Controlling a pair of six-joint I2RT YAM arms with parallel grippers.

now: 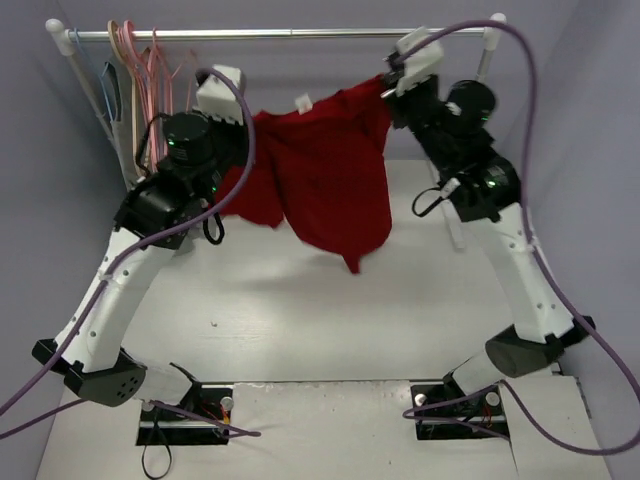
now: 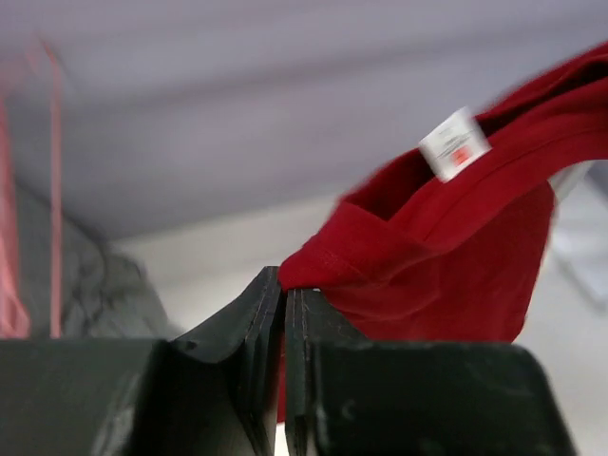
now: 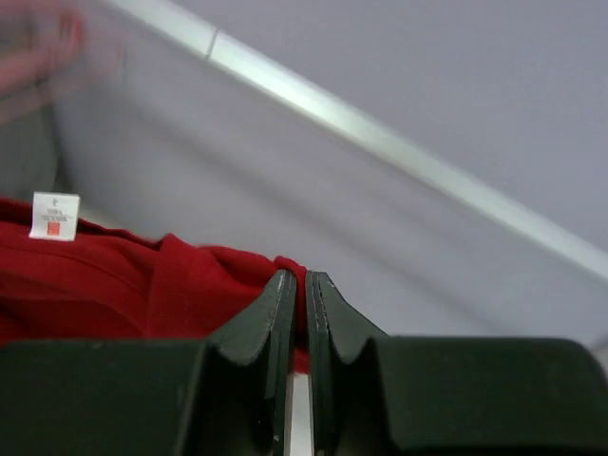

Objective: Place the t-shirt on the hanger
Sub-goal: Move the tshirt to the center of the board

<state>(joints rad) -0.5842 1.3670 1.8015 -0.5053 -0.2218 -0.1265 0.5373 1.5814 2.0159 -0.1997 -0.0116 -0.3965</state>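
T-shirt (image 1: 320, 170) is off the table (image 1: 300, 320), hanging in the air just in front of the rail (image 1: 290, 33), strung between the two arms. White neck label (image 1: 303, 103) sits at the top middle, so the neck edge is up and the hem is down. The lowest corner droops toward the near side and looks clear of the table. Long axis of the stretched top edge runs left-right, roughly parallel to the rail. It sags a little lower on the left, and the body drapes in folds, not flat.

Left end effector (image 2: 285, 294) is pinched tight on a folded red edge at one end. Right end effector (image 3: 294, 290) is clamped narrow on the other end, cloth between the pads.

Hanger (image 1: 128, 58) hangs at the far left of the rail in a bunch with the others, well apart from the shirt.

Step in hand looks like swinging the shirt out to spread it and lay it on the table. To do it well:
- move both arms together to swing the shirt out and down onto the table with even tension
- avoid pulling the pinches apart, since the cloth could slip
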